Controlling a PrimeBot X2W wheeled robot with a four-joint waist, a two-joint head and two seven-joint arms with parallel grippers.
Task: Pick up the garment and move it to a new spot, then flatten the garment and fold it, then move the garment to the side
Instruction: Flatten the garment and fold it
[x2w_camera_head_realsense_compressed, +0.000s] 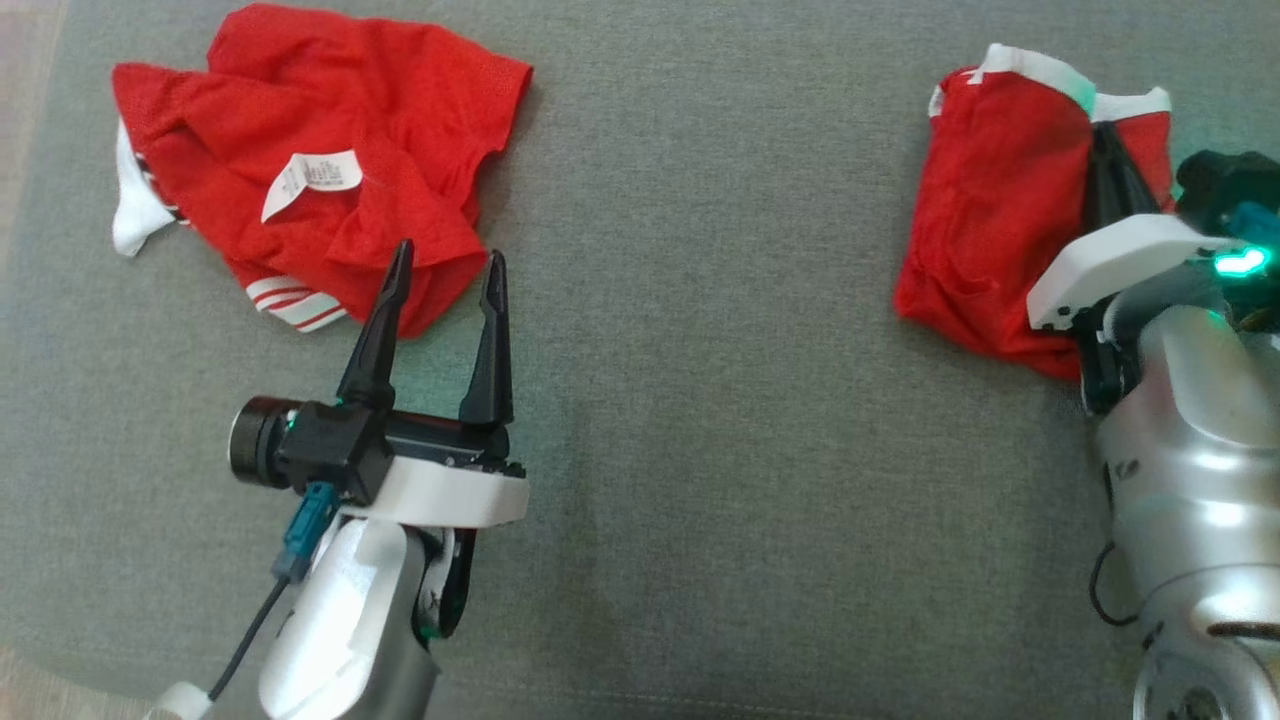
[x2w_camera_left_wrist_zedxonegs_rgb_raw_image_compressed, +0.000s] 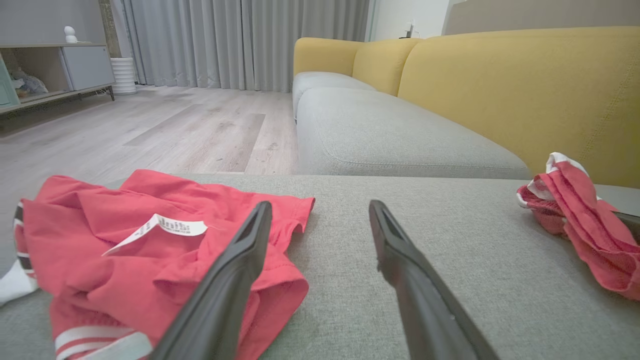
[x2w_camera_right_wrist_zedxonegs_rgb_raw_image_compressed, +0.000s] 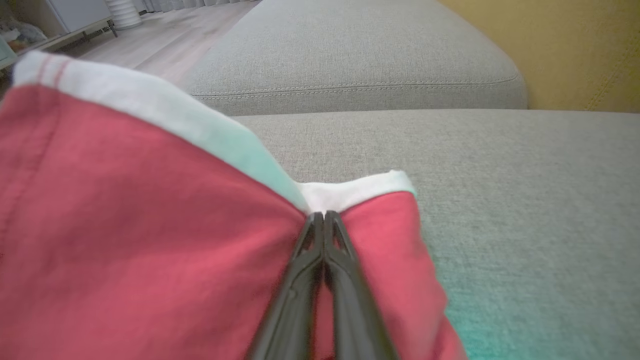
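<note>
At two o'clock on the grey cushion (x2w_camera_head_realsense_compressed: 700, 420) in your head view sits the garment (x2w_camera_head_realsense_compressed: 985, 200), a bunched red piece of fine mesh-like cloth with a white band (x2w_camera_head_realsense_compressed: 1040, 65) along its top edge. Your right gripper (x2w_camera_head_realsense_compressed: 1104, 140) has its two dark fingers pressed together on that top edge, right where the white band dips. The right wrist view shows the pinch plainly: the fingertips meet at the trim (x2w_camera_right_wrist_zedxonegs_rgb_raw_image_compressed: 150, 110) and red cloth (x2w_camera_right_wrist_zedxonegs_rgb_raw_image_compressed: 125, 240) spreads to either side of them. From the left wrist view the garment (x2w_camera_left_wrist_zedxonegs_rgb_raw_image_compressed: 585, 215) looks heaped and draped at three o'clock, close to the yellow backrest (x2w_camera_left_wrist_zedxonegs_rgb_raw_image_compressed: 525, 90). You cannot tell how much of it rests on the cushion.

At ten o'clock in the head view lies a second red garment (x2w_camera_head_realsense_compressed: 340, 140), crumpled, with a white label (x2w_camera_head_realsense_compressed: 312, 178) turned face up, a white patch at its nine o'clock edge and a red-and-white striped band (x2w_camera_head_realsense_compressed: 295, 303) at its six o'clock edge. Your left gripper (x2w_camera_head_realsense_compressed: 450, 255) points toward twelve o'clock with its fingers spread apart and nothing between them. One fingertip overlaps the crumpled cloth's lower edge and the other lies over bare cushion. The two garments are well apart.
</note>
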